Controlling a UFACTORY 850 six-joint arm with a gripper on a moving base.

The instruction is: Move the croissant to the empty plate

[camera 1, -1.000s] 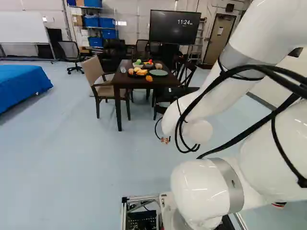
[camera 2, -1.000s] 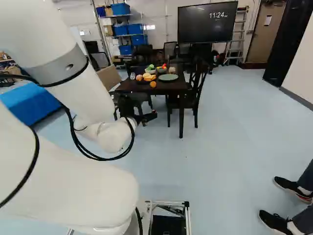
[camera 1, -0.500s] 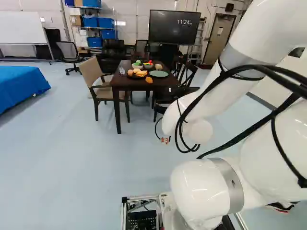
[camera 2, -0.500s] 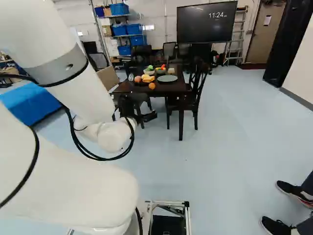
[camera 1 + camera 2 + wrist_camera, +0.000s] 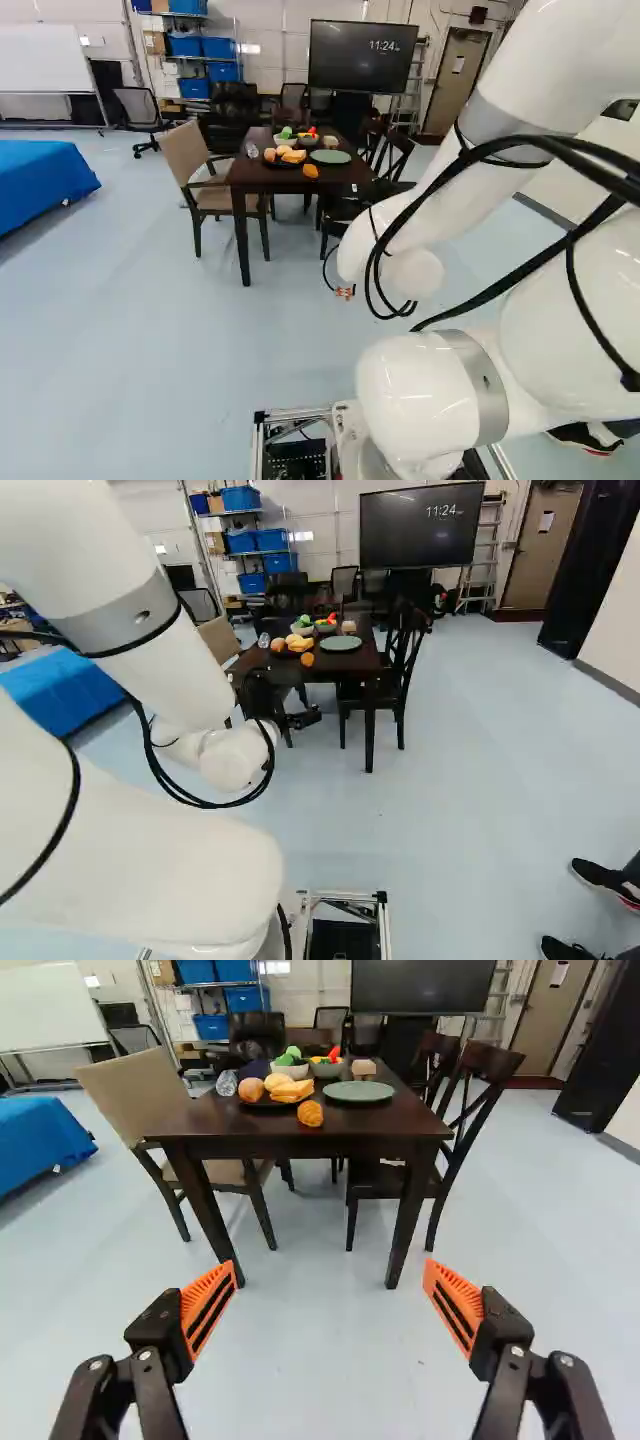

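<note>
My gripper [image 5: 303, 719] shows as a dark shape beyond the arm's wrist in the right base view, short of the table. In the wrist view the gripper [image 5: 331, 1265] stands wide open, only floor showing between its orange pads. Ahead of it, the golden-brown croissant [image 5: 310, 1113] lies on the dark table near its front edge, just in front of a dark plate of food. The empty green plate [image 5: 358, 1091] sits on the tabletop behind the croissant and off to one side, apart from it.
The dark table [image 5: 290, 1139] has a beige chair [image 5: 187, 160] on one side and dark wooden chairs [image 5: 398, 670] on the other. Bowls of toy food [image 5: 290, 1068] stand behind the dark plate [image 5: 262, 1101]. A person's shoes [image 5: 602, 878] show at the right of the right base view.
The base has moved forward, so the table and chairs look nearer in both base views. The arm holds the same pose over its lowest joint, and the gripper has stayed open.
</note>
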